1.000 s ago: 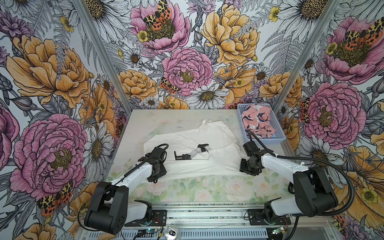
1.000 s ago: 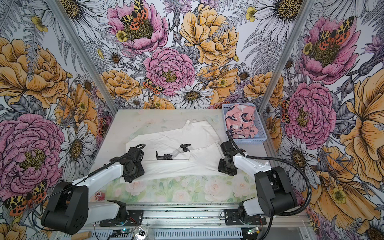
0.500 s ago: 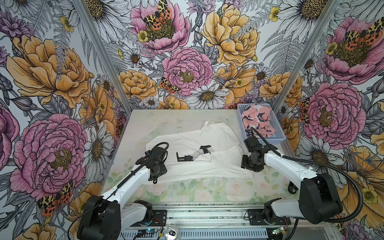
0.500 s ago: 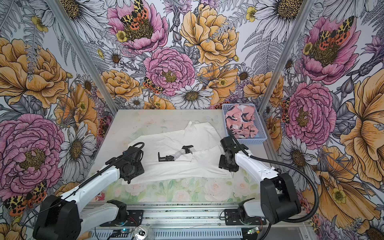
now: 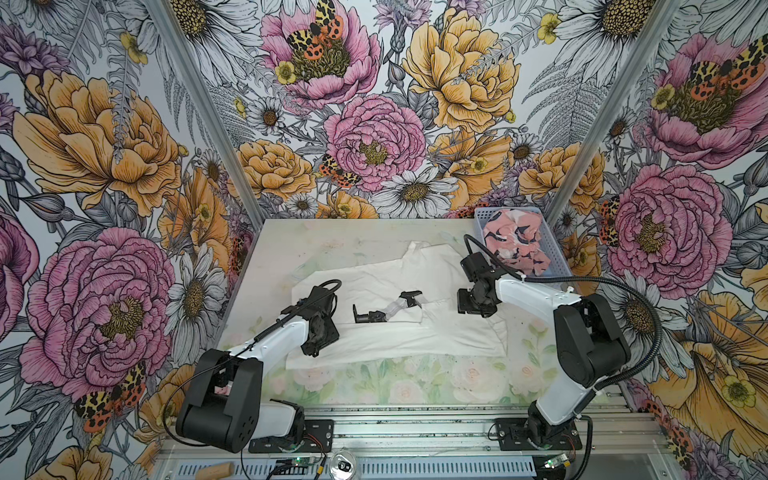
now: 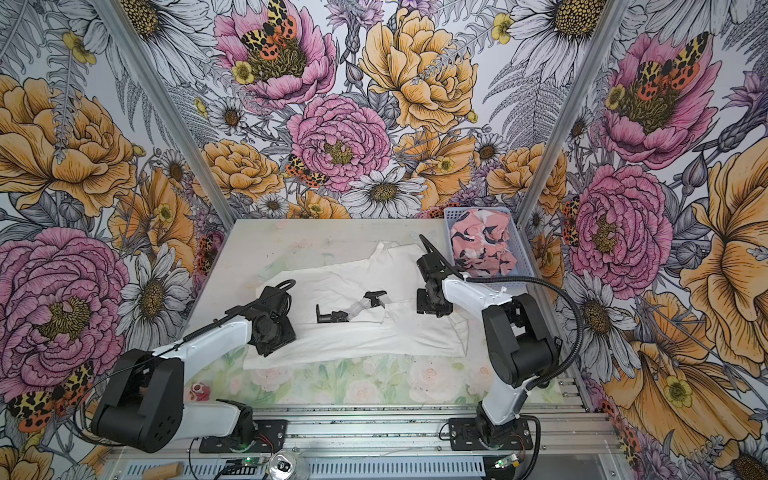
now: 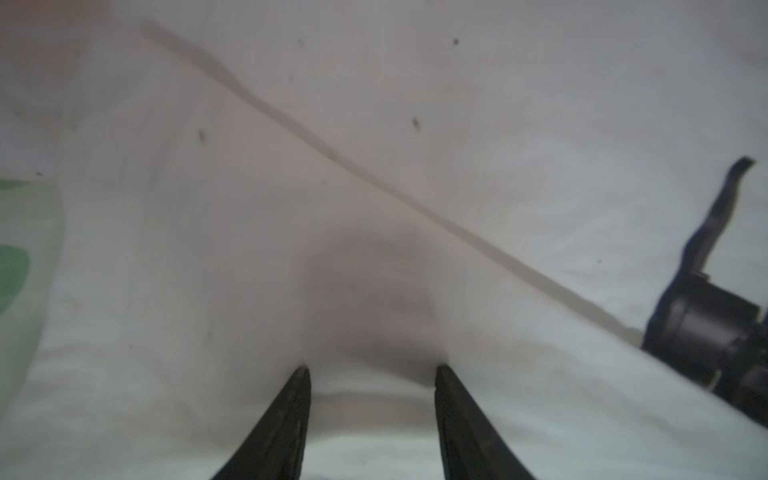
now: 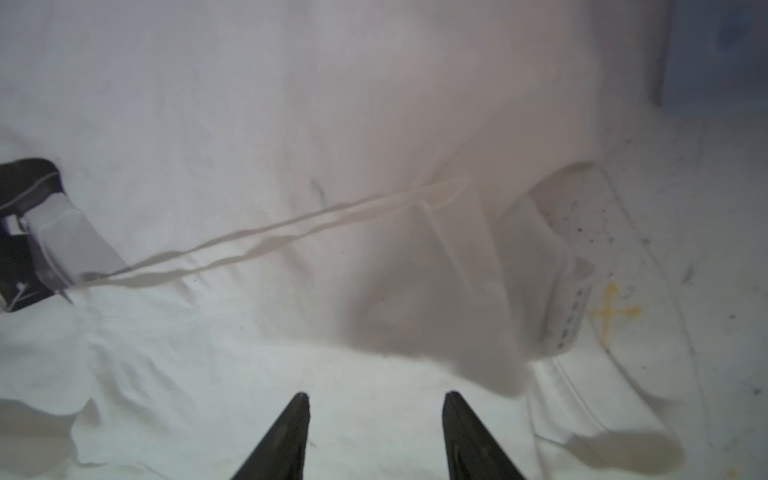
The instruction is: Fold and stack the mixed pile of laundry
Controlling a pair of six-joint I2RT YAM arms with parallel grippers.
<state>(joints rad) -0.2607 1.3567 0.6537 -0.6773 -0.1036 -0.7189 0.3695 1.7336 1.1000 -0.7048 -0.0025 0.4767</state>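
The white garment (image 5: 395,336) lies spread flat across the table in both top views, its black-grey graphic (image 5: 386,309) near the middle. The pink garment (image 5: 517,239) with navy-and-white blotches sits bunched in the basket at the back right. My left gripper (image 5: 316,347) points down onto the white garment's left part. In the left wrist view it (image 7: 372,370) is open, tips on the cloth, graphic (image 7: 706,316) to one side. My right gripper (image 5: 473,309) hangs over the garment's right part. In its wrist view it (image 8: 377,395) is open above the cloth, near the collar label (image 8: 569,307).
The light blue perforated basket (image 5: 482,216) stands in the back right corner against the wall. Flowered walls close in the table (image 5: 415,386) on three sides. A metal can (image 5: 343,465) and a wooden piece (image 5: 214,471) lie on the front rail.
My right gripper has moved leftward and toward the back over the white garment. The left gripper stays in about the same spot while its arm shifted. The garment's outline changed slightly.
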